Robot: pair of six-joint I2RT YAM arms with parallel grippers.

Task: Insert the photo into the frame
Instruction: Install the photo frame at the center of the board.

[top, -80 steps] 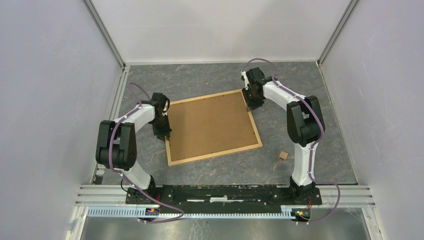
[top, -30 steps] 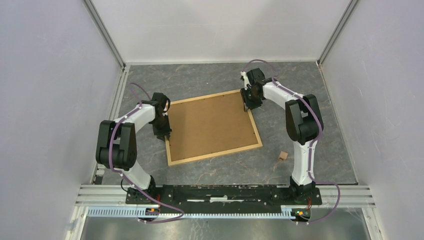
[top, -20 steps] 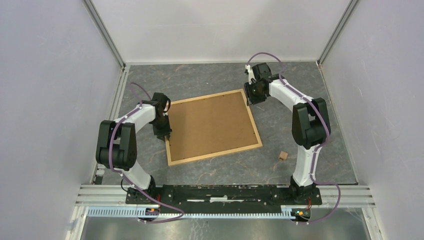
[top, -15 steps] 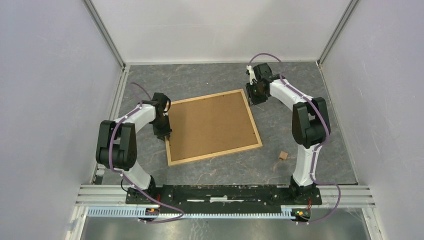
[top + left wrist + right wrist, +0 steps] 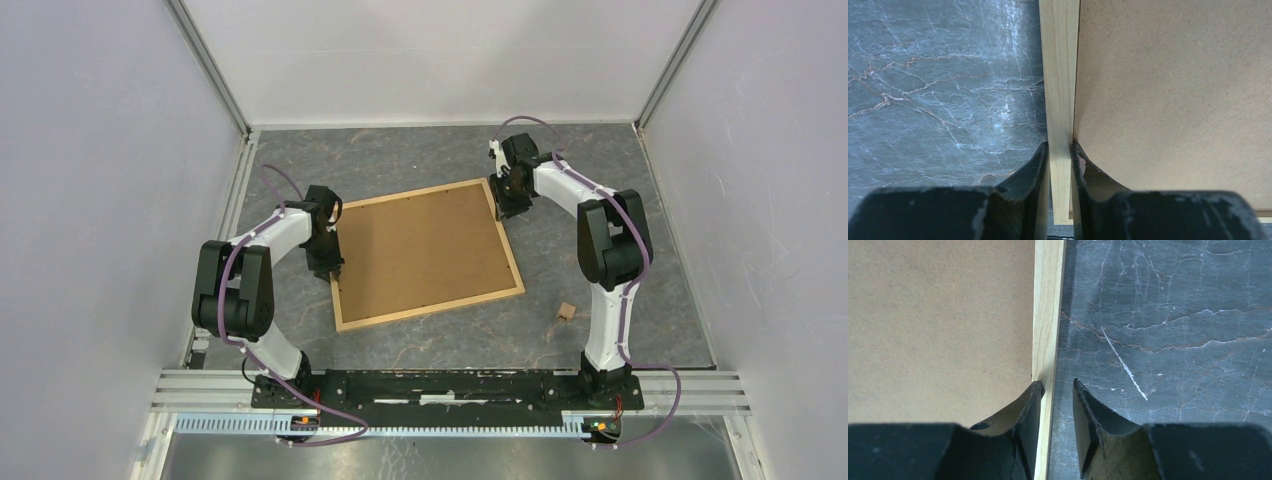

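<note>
A large rectangular frame of thin light natural wood strips (image 5: pixel 430 308) is lying flat on the grey marbled bench (image 5: pixel 400 160), roughly midway between the two arms and turned slightly askew to the bench edges. It is lying back side up, so its brown fibreboard panel (image 5: pixel 420 250) is being shown to the top camera. The photo is not being shown in any view, and whether it is lying under the panel cannot be told.

The frame's left strip (image 5: pixel 1060 75) is being gripped by the left fingers (image 5: pixel 1040 162), towards its near end. One finger is being pressed against the outer side of the strip and the other against the inner side, at the seam with the panel. No gap is being shown in the left wrist view.

The right fingers (image 5: pixel 1033 402) are being held partly open at the right strip (image 5: pixel 1048 305), towards its far end. The inner finger is at the top face of the strip, while the outer finger (image 5: pixel 1084 405) is standing apart from the wood, with bare bench between them.

A small light wooden block (image 5: pixel 566 312) is lying on the bench near the frame's near right corner, apart from it.
</note>
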